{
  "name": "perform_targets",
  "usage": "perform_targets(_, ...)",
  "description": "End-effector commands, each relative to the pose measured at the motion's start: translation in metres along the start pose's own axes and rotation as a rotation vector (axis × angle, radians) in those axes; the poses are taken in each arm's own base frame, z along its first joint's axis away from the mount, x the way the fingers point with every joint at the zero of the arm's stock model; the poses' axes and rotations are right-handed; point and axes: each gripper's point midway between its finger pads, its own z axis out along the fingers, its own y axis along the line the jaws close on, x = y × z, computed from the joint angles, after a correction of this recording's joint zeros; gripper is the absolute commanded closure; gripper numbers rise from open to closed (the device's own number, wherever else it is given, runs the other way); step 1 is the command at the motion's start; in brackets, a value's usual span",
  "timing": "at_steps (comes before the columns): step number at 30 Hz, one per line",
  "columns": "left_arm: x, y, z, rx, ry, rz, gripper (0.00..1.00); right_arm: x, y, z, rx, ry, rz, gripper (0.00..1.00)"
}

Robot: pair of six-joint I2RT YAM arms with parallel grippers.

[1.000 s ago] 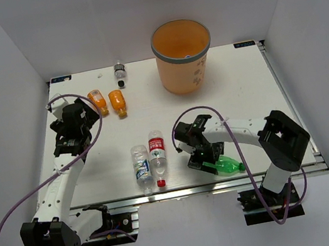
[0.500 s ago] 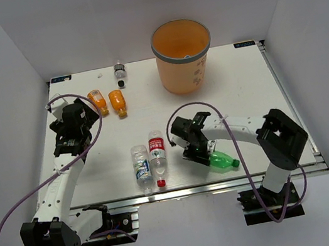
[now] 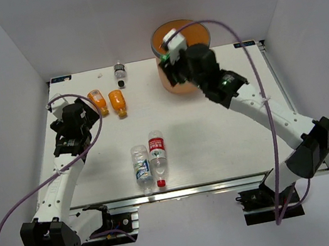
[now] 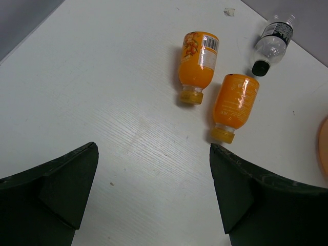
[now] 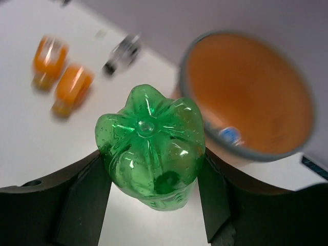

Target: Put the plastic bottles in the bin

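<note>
My right gripper [image 3: 169, 61] is raised beside the near-left rim of the orange bin [image 3: 173, 87], shut on the green bottle [image 5: 151, 146], whose ribbed base faces the wrist camera. The bin's grey rim [image 5: 259, 154] lies just right of the bottle. Two orange bottles [image 3: 97, 101] [image 3: 117, 102] and a grey-labelled bottle with a dark cap [image 3: 120, 73] lie at the back left. My left gripper [image 3: 86, 114] hovers open just short of the orange bottles [image 4: 197, 61] [image 4: 236, 102]. A blue-white labelled bottle [image 3: 140, 163] and a red-labelled one [image 3: 158, 153] lie side by side near the front edge.
A small blue-and-white thing [image 5: 229, 134] lies at the bottom of the bin. White walls close in the table on the left, right and back. A purple cable loops over each arm.
My right gripper closed on the green bottle at the table's front, lifted it and swung it back to the bin's rim. The left arm has stayed still.
</note>
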Motion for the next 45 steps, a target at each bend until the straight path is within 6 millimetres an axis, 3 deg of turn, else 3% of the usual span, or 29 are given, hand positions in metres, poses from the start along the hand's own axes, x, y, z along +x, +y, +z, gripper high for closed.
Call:
perform_targets(1, -0.013, -0.009, -0.010, 0.049, -0.021, -0.033, 0.02, -0.092, -0.083, -0.001, 0.234, -0.341, 0.120, 0.82)
perform_targets(2, -0.012, -0.011, -0.011, 0.060, -0.018, -0.040, 0.02, -0.102, -0.102, 0.000, 0.275, -0.389, 0.126, 0.81)
perform_targets(5, -0.005, -0.022, -0.014, 0.130, 0.009, -0.074, 0.02, -0.105, -0.128, 0.020, 0.323, -0.401, 0.123, 0.77)
perform_targets(9, 0.018, -0.035, -0.014, 0.206, 0.085, -0.120, 0.02, -0.105, -0.147, 0.052, 0.312, -0.426, 0.162, 0.77)
perform_targets(10, 0.024, -0.034, -0.014, 0.207, 0.103, -0.126, 0.02, -0.088, -0.149, 0.076, 0.307, -0.386, 0.167, 0.76)
perform_targets(11, 0.029, -0.033, -0.014, 0.201, 0.120, -0.127, 0.02, -0.100, -0.164, 0.077, 0.324, -0.411, 0.176, 0.76)
perform_targets(15, 0.045, -0.031, -0.014, 0.185, 0.183, -0.160, 0.02, -0.076, -0.172, 0.116, 0.254, -0.330, 0.271, 0.69)
perform_targets(16, 0.048, -0.031, -0.015, 0.186, 0.198, -0.162, 0.02, -0.067, -0.163, 0.125, 0.186, -0.307, 0.267, 0.52)
perform_targets(18, 0.058, -0.030, -0.017, 0.187, 0.236, -0.168, 0.02, -0.056, -0.157, 0.128, 0.109, -0.294, 0.292, 0.28)
perform_targets(19, 0.064, -0.032, -0.018, 0.201, 0.261, -0.167, 0.02, -0.055, -0.150, 0.127, 0.061, -0.299, 0.312, 0.11)
perform_targets(24, 0.090, -0.036, -0.027, 0.255, 0.363, -0.167, 0.02, -0.062, -0.160, 0.100, 0.023, -0.319, 0.307, 0.11)
perform_targets(27, 0.106, -0.049, -0.039, 0.335, 0.408, -0.148, 0.02, -0.066, -0.162, 0.073, -0.011, -0.351, 0.301, 0.11)
perform_targets(33, 0.147, -0.061, -0.059, 0.357, 0.491, -0.006, 0.02, -0.064, -0.160, 0.013, 0.006, -0.385, 0.282, 0.11)
perform_targets(35, 0.157, -0.063, -0.067, 0.363, 0.512, 0.040, 0.02, -0.052, -0.153, -0.011, 0.021, -0.385, 0.276, 0.11)
perform_targets(36, 0.160, -0.061, -0.067, 0.348, 0.512, 0.055, 0.02, -0.065, -0.153, -0.037, 0.048, -0.441, 0.250, 0.11)
perform_targets(37, 0.168, -0.060, -0.073, 0.349, 0.531, 0.082, 0.02, -0.059, -0.151, -0.044, 0.064, -0.445, 0.250, 0.11)
perform_targets(38, 0.171, -0.058, -0.075, 0.340, 0.539, 0.092, 0.02, -0.033, -0.145, -0.043, 0.075, -0.405, 0.267, 0.11)
perform_targets(39, 0.174, -0.056, -0.077, 0.330, 0.542, 0.100, 0.02, -0.040, -0.148, -0.064, 0.119, -0.444, 0.260, 0.11)
perform_targets(42, 0.195, -0.049, -0.089, 0.324, 0.588, 0.151, 0.02, 0.003, -0.142, -0.075, 0.177, -0.378, 0.297, 0.11)
perform_targets(43, 0.197, -0.050, -0.092, 0.332, 0.593, 0.160, 0.02, -0.001, -0.144, -0.082, 0.192, -0.390, 0.300, 0.11)
perform_targets(44, 0.204, -0.046, -0.093, 0.324, 0.607, 0.169, 0.02, 0.016, -0.140, -0.081, 0.200, -0.356, 0.318, 0.11)
perform_targets(45, 0.208, -0.044, -0.094, 0.322, 0.615, 0.181, 0.02, 0.019, -0.139, -0.088, 0.213, -0.359, 0.327, 0.11)
